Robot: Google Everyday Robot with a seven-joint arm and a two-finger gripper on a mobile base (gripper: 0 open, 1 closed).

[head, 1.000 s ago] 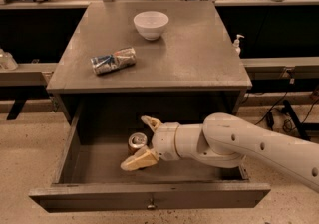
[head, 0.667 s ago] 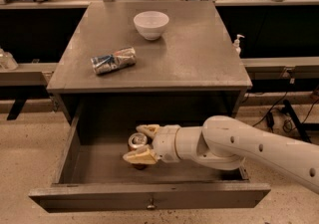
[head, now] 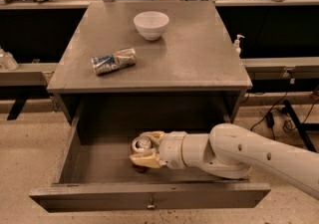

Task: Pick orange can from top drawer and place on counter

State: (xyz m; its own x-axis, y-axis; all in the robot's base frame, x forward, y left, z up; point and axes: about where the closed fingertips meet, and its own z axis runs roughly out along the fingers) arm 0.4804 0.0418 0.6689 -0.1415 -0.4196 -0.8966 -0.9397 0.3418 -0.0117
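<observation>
Observed: the gripper (head: 139, 149) sits low inside the open top drawer (head: 149, 196), its two pale fingers closed against the orange can (head: 143, 143). The can stands upright near the drawer's middle, silver top showing.

Step in hand, by my judgement: confirm the hold, then lift. Recommend a straight rise until the can clears the drawer's front panel and the lip of the counter (head: 194, 58). Set it down on bare surface, away from the white bowl (head: 151, 24) and the crushed can (head: 113, 60).

Against the frame a second earlier: the fingers then stood spread wide about the can and now clamp it; the can's position is unchanged
</observation>
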